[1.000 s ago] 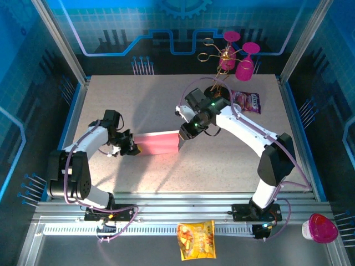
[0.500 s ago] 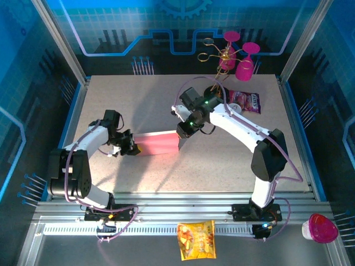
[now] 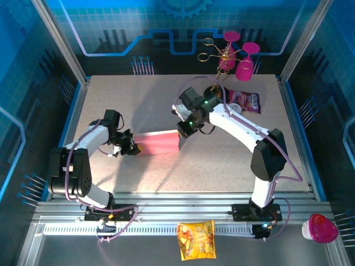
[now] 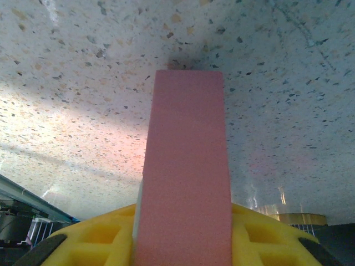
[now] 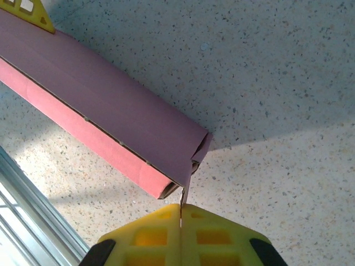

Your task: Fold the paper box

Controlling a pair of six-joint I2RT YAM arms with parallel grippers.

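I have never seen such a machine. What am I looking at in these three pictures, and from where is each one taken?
These are two robot arms bolted to the near edge of a speckled table. The wide picture looks down from above and behind: the left arm is on the left, the right arm on the right. The other two pictures come from a small camera on each wrist; the yellow shapes at the bottom are that arm's own fingers. Between the arms is the paper box, a long pink folded shape. The left jaws are shut on one end of it; the right jaws are shut on a thin flap at the other end. Near the far edge are a purple snack bag and magenta goblets.
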